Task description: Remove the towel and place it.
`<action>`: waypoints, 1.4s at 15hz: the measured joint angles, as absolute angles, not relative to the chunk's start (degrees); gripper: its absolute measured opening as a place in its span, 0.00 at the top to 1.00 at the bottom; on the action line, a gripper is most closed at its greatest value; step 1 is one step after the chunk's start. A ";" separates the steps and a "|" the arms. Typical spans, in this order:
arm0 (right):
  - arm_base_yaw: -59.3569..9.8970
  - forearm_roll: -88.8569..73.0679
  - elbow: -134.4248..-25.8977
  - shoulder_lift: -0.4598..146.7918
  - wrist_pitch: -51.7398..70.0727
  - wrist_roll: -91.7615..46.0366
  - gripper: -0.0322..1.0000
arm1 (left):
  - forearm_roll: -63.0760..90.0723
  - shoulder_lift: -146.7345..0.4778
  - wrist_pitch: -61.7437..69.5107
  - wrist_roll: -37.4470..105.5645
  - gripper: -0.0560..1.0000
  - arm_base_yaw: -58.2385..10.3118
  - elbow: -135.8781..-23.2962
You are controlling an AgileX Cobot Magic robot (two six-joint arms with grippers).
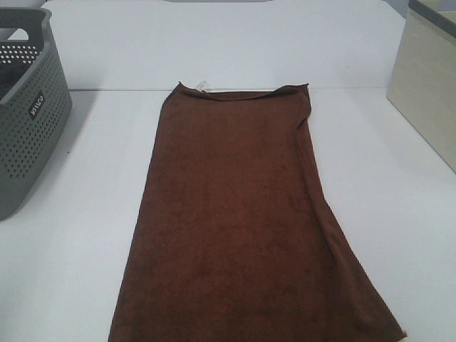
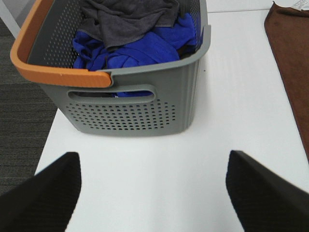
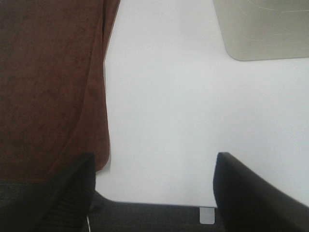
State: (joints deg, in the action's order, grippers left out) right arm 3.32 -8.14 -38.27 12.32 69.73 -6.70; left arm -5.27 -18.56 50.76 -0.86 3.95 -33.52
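Observation:
The dark reddish-brown towel (image 1: 235,221) lies spread flat on the white table, its far edge by a small white tag (image 1: 201,86), its near end reaching the front edge. Its edge shows in the left wrist view (image 2: 292,72) and the right wrist view (image 3: 48,87). My left gripper (image 2: 153,193) is open and empty over bare table, in front of the grey basket (image 2: 140,116). My right gripper (image 3: 153,193) is open and empty over the table's front edge, just beside the towel's near right corner. Neither gripper shows in the high view.
The grey perforated basket (image 1: 28,121) with an orange handle (image 2: 29,53) stands at the left, holding a grey cloth (image 2: 125,19) and blue cloths (image 2: 140,48). A beige box (image 1: 427,78) stands at the back right, also in the right wrist view (image 3: 260,29).

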 joint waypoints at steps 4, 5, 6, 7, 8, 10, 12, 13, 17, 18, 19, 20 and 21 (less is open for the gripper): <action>3.32 -8.14 -32.95 1.20 69.44 -9.28 0.32 | -3.15 -4.53 56.61 -0.86 0.23 3.95 -30.54; 3.32 -8.14 -32.37 0.34 69.44 -9.51 0.32 | -3.04 -2.75 57.18 -0.86 0.23 3.95 -30.08; 3.32 -8.08 -31.68 -0.17 69.50 -9.91 0.32 | -2.92 -0.34 58.67 -0.86 0.23 3.95 -29.11; 3.32 -8.08 -31.57 -0.17 69.44 -9.91 0.32 | -2.64 0.17 59.36 -0.86 0.23 3.95 -28.53; 3.32 -8.08 -31.23 -0.17 67.78 -10.26 0.32 | -2.29 0.23 59.64 -0.69 0.23 3.95 -28.42; 3.32 -8.14 -29.45 -0.17 63.03 -10.77 0.32 | -1.32 0.23 59.82 0.40 0.23 3.95 -28.42; 3.32 -8.08 -28.93 -0.17 61.65 -11.12 0.33 | -1.20 0.23 59.82 0.46 0.23 3.95 -28.42; 3.32 -8.14 -28.93 -0.17 61.54 -11.29 0.33 | -1.15 0.23 59.82 0.46 0.23 3.95 -28.42; 3.32 -8.25 -28.93 -0.17 61.54 -11.29 0.33 | -1.15 0.23 59.87 0.40 0.23 3.95 -28.36; 3.32 -8.25 -28.93 -0.17 61.54 -11.29 0.33 | -1.15 0.23 59.87 0.40 0.23 3.95 -28.36; 3.32 -8.25 -28.93 -0.17 61.54 -11.29 0.33 | -1.15 0.23 59.87 0.40 0.23 3.95 -28.36; 3.32 -8.25 -28.93 -0.17 61.54 -11.29 0.33 | -1.15 0.23 59.87 0.40 0.23 3.95 -28.36; 3.32 -8.25 -28.93 -0.17 61.54 -11.29 0.33 | -1.15 0.23 59.87 0.40 0.23 3.95 -28.36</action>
State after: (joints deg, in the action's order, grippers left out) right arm 3.32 -8.25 -28.93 -0.17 61.54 -11.29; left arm -1.15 0.23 59.87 0.40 3.95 -28.36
